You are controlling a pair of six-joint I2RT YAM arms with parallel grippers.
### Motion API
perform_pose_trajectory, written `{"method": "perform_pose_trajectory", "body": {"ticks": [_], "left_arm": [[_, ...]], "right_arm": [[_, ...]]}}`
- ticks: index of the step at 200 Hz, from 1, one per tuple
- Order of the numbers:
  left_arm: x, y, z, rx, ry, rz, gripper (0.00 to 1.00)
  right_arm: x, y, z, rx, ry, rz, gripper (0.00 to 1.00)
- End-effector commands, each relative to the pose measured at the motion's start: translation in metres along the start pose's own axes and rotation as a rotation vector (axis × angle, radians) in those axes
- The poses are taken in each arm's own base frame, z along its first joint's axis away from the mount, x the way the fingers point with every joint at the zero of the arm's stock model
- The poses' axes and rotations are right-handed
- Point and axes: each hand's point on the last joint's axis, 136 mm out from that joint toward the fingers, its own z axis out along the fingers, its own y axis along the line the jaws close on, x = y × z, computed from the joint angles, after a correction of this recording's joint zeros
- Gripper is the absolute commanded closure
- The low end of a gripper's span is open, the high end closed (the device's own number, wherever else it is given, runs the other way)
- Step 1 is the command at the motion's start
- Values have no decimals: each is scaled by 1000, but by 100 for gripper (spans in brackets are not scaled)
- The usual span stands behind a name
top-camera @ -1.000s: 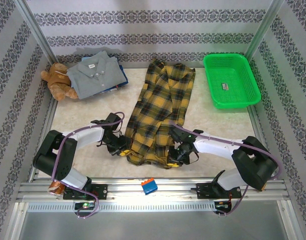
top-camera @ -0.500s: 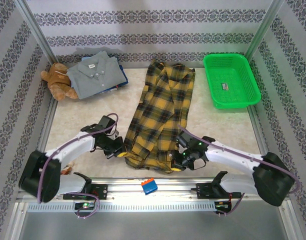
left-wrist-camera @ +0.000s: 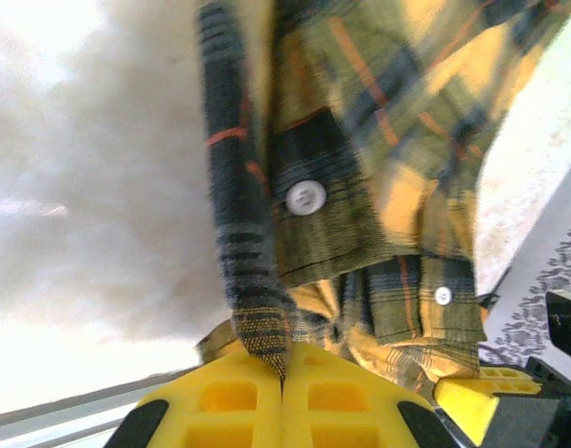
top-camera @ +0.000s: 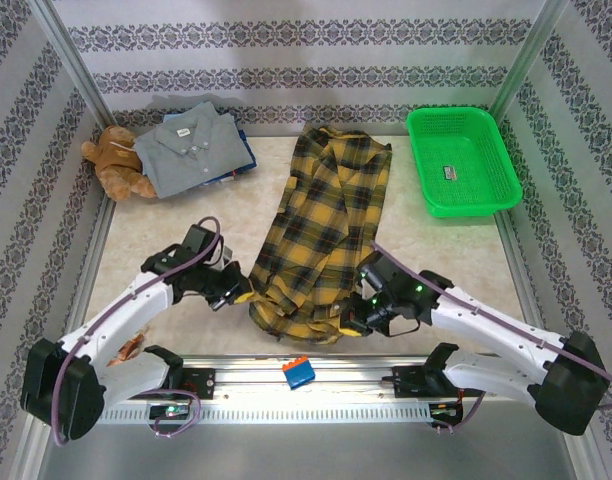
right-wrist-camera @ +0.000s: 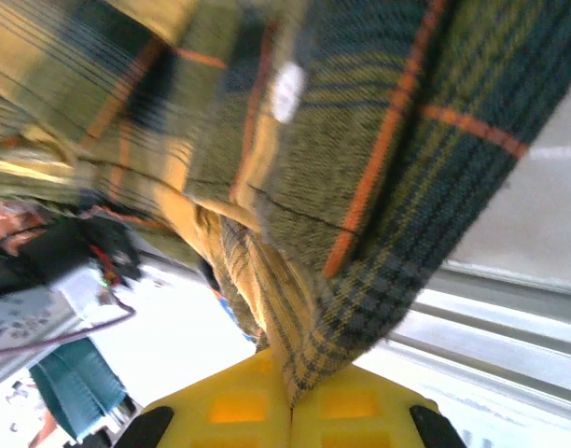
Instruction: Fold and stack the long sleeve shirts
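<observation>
One plaid long sleeve shirt (top-camera: 321,230), one grey long sleeve shirt (top-camera: 191,148), one blue long sleeve shirt (top-camera: 244,160) beneath the grey, three being counted in all, one teddy bear (top-camera: 114,162), one green basket (top-camera: 418,160), two grippers, left gripper (top-camera: 244,293), right gripper (top-camera: 348,325), one small blue-and-orange block (top-camera: 298,372)

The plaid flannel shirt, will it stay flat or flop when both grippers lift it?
Probably floppy: the plaid flannel shirt bunches and creases between the left gripper and right gripper. Likely light, since thin pinches hold it.

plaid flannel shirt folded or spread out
Spread lengthwise, not folded end to end: the plaid flannel shirt lies full length, near hem bunched, pinched by left pincer and right pincer.
</observation>
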Motion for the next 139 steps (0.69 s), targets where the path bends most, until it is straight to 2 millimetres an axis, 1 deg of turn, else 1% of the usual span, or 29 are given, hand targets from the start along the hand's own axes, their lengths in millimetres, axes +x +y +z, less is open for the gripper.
{"method": "perform_pose_trajectory", "body": {"ticks": [1, 19, 29, 56, 66, 81, 105, 126, 139], "left_arm": [[-25, -60, -13, 144, -51, 46, 100], [-45, -91, -18, 207, -79, 60, 100], [-56, -104, -19, 227, -94, 67, 100], [-88, -133, -14, 266, -136, 68, 100], [-101, -145, -11, 287, -150, 73, 100], [-119, -158, -7, 292, -169, 82, 100], [-149, -164, 5, 275, -197, 81, 100], [-172, -161, 17, 250, -213, 76, 100], [-183, -160, 23, 227, -216, 84, 100]], "right_arm": [[-19, 24, -27, -53, -51, -25, 100], [-38, 40, -52, -101, -92, -40, 100], [-48, 46, -64, -119, -114, -42, 100], [-77, 52, -87, -153, -153, -39, 100], [-89, 53, -94, -150, -165, -46, 100], [-105, 51, -100, -143, -168, -46, 100], [-133, 42, -105, -140, -190, -26, 100], [-155, 28, -105, -120, -200, -2, 100], [-168, 18, -104, -98, -205, 10, 100]]}}
